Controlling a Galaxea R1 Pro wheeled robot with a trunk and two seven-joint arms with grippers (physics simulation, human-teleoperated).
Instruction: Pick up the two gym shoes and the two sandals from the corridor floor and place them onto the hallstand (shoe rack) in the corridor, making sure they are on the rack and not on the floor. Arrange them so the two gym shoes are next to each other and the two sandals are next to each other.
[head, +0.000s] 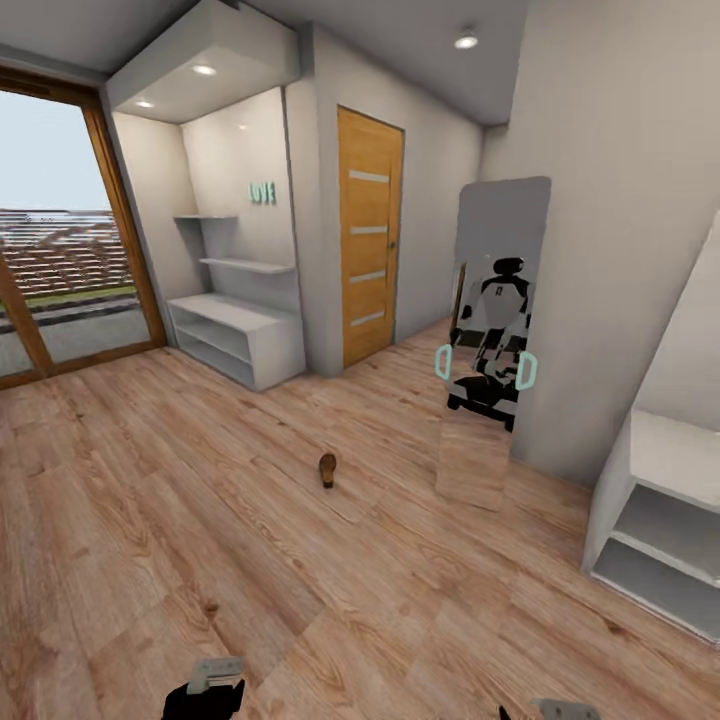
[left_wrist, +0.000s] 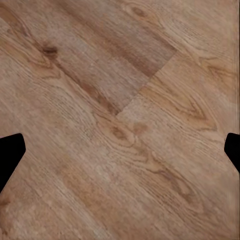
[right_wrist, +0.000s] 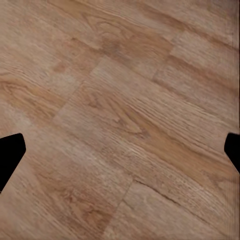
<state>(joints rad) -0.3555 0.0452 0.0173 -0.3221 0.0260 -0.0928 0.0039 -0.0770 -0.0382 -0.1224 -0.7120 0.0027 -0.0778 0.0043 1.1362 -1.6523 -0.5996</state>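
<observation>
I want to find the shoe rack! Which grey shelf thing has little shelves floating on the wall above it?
The light grey shelf unit in the far alcove beside the big window; two staggered floating shelves hang above it. The near right unit shows none.

A single sandal (head: 327, 469) lies out on the corridor floor (head: 200, 520), too small and far off to make out its strap or footbed. The white shelf unit (head: 665, 520) by the right wall is cut off by the head view's right edge, the window (head: 60, 260) by its left edge, and both arms barely poke in at the bottom edge, so the left gripper (head: 205, 690) and right gripper (head: 560, 711) show just a sliver each. In the wrist views only dark fingertips (left_wrist: 10, 155) (right_wrist: 10, 155) enter at opposite edges, set wide apart over bare planks, the rest cropped.
</observation>
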